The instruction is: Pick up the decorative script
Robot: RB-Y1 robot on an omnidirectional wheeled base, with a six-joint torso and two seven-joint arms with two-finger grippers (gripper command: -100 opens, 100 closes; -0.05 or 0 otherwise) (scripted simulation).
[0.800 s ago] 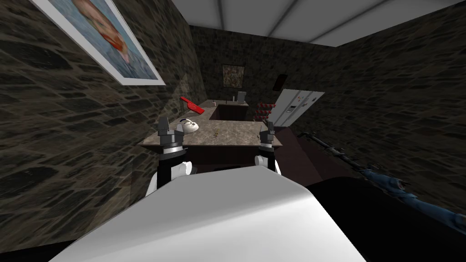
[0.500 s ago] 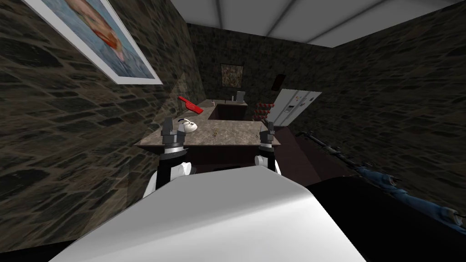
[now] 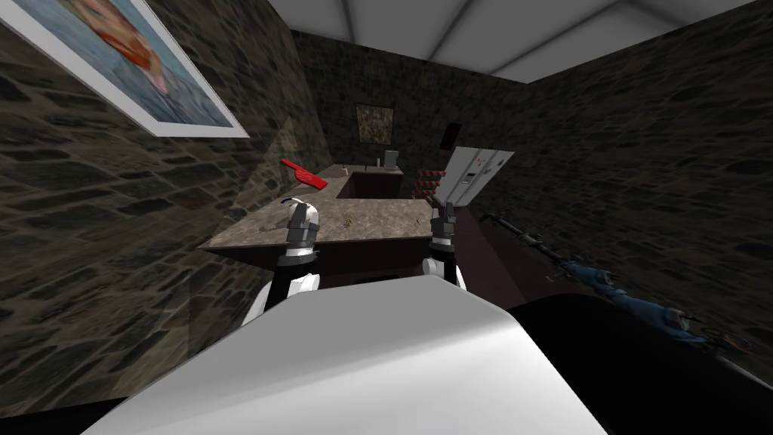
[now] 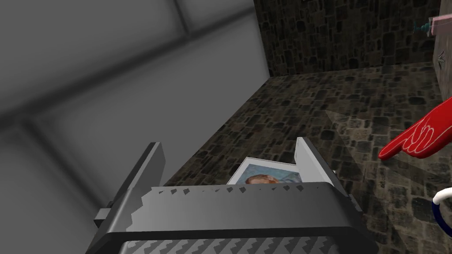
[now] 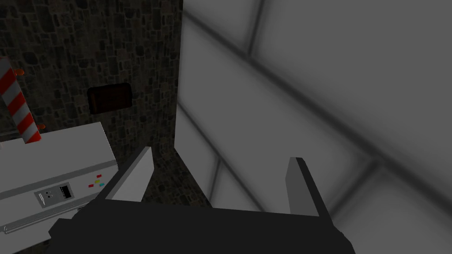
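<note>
A small golden object [image 3: 349, 222], seemingly the decorative script, lies on the stone countertop [image 3: 377, 223] between my two hands. My left gripper [image 3: 301, 207] is raised over the counter's near left part, a little left of the golden object and apart from it. In the left wrist view that gripper [image 4: 229, 154] is open and empty and points up at the wall and ceiling. My right gripper [image 3: 444, 211] is held up at the counter's near right corner. The right wrist view shows it [image 5: 218, 172] open and empty too.
A red foam hand [image 3: 303, 174] leans against the left stone wall at the back of the counter. A white rounded item [image 3: 290, 202] sits mostly hidden behind my left gripper. A dark gap between the counter's sections lies farther back. A white fridge [image 3: 475, 174] stands to the right.
My view has swung, so the room has slid left. My left hand has turned and moved right, and it now covers the white rounded item. The right arm has held still.
</note>
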